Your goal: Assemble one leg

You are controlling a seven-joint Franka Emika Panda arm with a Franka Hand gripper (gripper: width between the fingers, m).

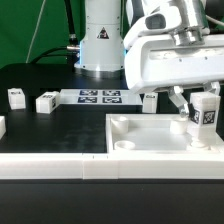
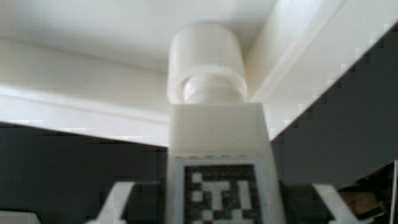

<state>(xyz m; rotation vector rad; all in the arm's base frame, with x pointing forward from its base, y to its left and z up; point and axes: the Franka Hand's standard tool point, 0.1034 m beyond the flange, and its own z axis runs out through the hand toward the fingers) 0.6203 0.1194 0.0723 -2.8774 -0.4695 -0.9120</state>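
Note:
My gripper [image 1: 203,118] is shut on a white leg [image 1: 205,110] and holds it upright, its marker tag facing the camera. The leg stands over the corner of the large white tray-like piece [image 1: 130,135] at the exterior view's right. In the wrist view the leg [image 2: 217,120] runs away from the gripper [image 2: 221,205], and its rounded far end sits in the tray piece's inner corner [image 2: 267,40]. The fingers [image 2: 121,200] flank the tagged part of the leg. I cannot see whether the leg's end is seated in a hole.
Three more small tagged white legs lie on the black table: two [image 1: 16,97] [image 1: 46,102] at the exterior view's left and one [image 1: 148,99] behind the tray piece. The marker board [image 1: 100,97] lies in front of the arm's base [image 1: 102,45].

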